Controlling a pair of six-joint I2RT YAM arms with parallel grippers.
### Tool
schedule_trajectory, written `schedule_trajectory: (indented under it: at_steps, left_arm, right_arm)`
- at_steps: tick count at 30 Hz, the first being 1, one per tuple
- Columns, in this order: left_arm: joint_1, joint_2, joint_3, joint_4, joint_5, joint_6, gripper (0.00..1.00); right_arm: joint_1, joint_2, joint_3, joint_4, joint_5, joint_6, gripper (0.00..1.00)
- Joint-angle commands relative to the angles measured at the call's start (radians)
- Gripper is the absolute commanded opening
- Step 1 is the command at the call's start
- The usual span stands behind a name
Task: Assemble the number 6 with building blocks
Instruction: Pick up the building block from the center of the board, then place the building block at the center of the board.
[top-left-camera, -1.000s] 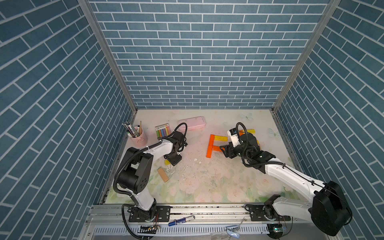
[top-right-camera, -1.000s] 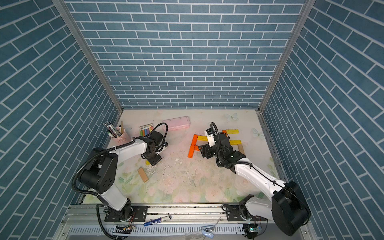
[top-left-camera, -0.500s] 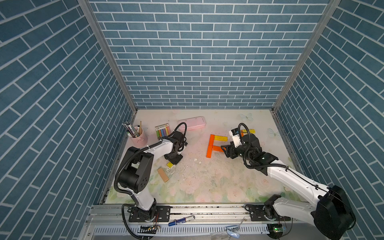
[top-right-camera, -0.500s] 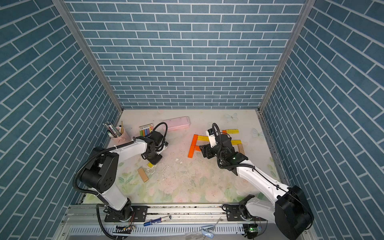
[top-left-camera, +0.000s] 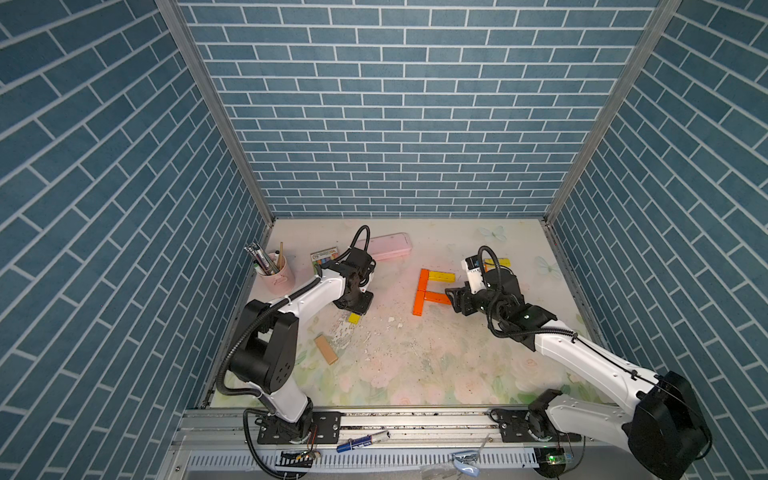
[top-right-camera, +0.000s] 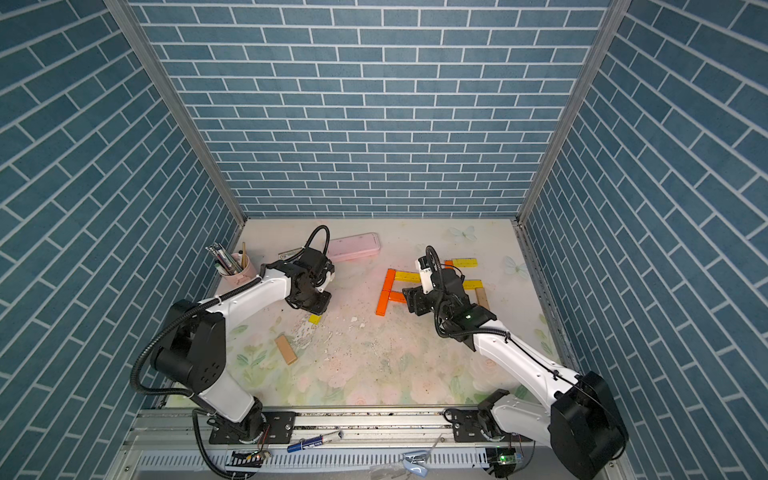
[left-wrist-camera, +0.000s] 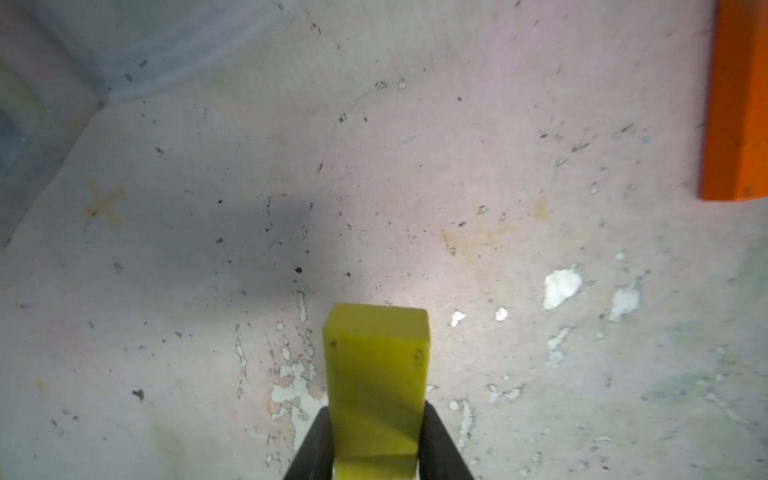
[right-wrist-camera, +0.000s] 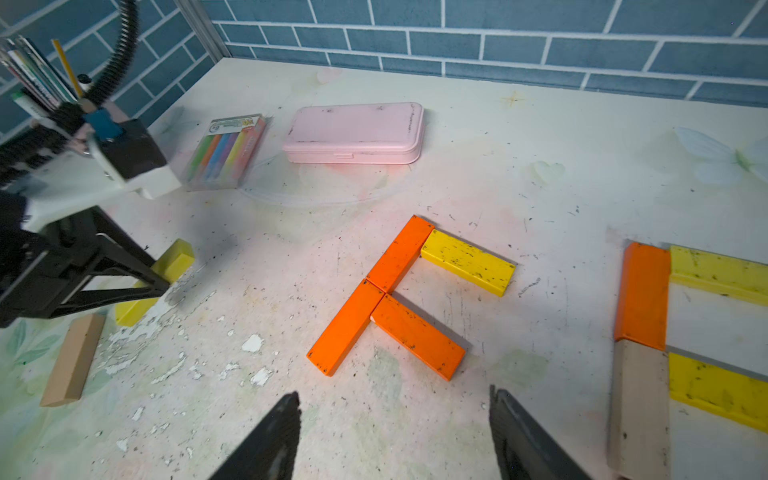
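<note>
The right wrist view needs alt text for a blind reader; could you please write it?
Four building blocks lie flat on the table as an F: an orange stem of two, with a yellow arm and an orange arm. The open right gripper hovers in front; beyond, the left gripper is shut on another yellow block.

White left arm (top-left-camera: 320, 291) and right arm (top-left-camera: 582, 357), bulky black joints (top-left-camera: 266, 353), ribbed black cables (right-wrist-camera: 119, 54); left claw (left-wrist-camera: 376, 415), right claw (right-wrist-camera: 395, 405) black, tapered.
</note>
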Motion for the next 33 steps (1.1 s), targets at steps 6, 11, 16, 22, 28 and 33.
schedule_trajectory:
  at_steps: [6, 11, 16, 22, 28, 33]
  left_arm:
    - [-0.297, -0.032, 0.067, -0.039, -0.04, -0.338, 0.23]
    - [-0.464, 0.067, 0.159, -0.054, -0.104, -0.458, 0.23]
    - [-0.56, 0.203, 0.275, -0.077, -0.133, -0.53, 0.26]
    - [-0.61, 0.362, 0.398, -0.103, -0.147, -0.605, 0.27]
    - [-0.635, 0.518, 0.547, -0.137, -0.151, -0.632, 0.3]
    - [-0.637, 0.587, 0.614, -0.167, -0.149, -0.637, 0.32]
  right_arm:
    - [-0.047, -0.121, -0.002, -0.105, 0.271, 0.123, 0.72]
    - [-0.09, -0.224, 0.02, -0.229, 0.402, 0.188, 0.71]
    - [-0.119, -0.318, 0.034, -0.344, 0.453, 0.241, 0.71]
    - [-0.13, -0.442, 0.018, -0.456, 0.437, 0.282, 0.7]
    - [-0.13, -0.568, -0.008, -0.549, 0.404, 0.303, 0.7]
    - [-0.129, -0.624, -0.003, -0.603, 0.392, 0.306, 0.69]
